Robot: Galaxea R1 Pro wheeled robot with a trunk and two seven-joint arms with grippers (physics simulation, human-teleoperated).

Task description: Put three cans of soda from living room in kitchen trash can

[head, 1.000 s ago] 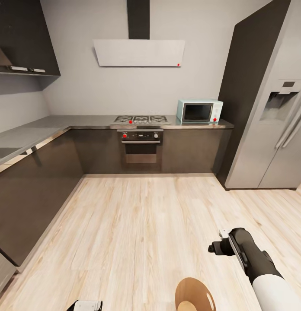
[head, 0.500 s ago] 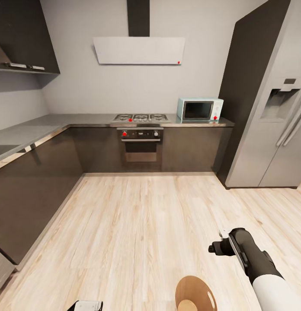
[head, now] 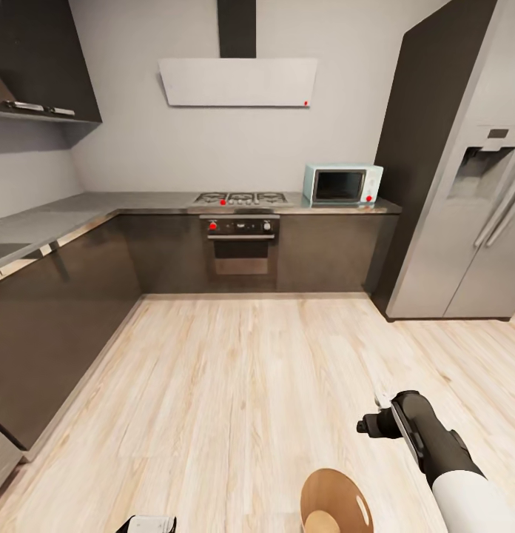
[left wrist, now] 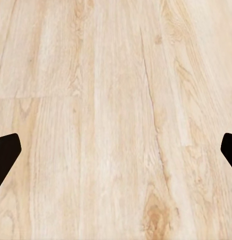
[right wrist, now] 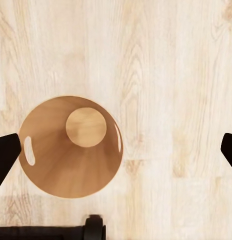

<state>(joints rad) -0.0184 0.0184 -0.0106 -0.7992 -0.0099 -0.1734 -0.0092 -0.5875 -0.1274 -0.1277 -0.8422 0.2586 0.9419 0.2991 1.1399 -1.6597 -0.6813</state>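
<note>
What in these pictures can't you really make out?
- Trash can: head view's bottom edge cuts it off; the right wrist view shows its inside, nothing in it.
- Left tool: just the two fingertips at the wrist view's sides, wide apart.
- Fridge: right edge crops it.

Open floor (head: 243,385) ahead; cabinets (head: 58,326) left.

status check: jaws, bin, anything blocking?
Left gripper and right gripper: jaws wide, nothing held. Trash can upright on kitchen floor below right gripper, no can visible inside. Nothing blocking.
</note>
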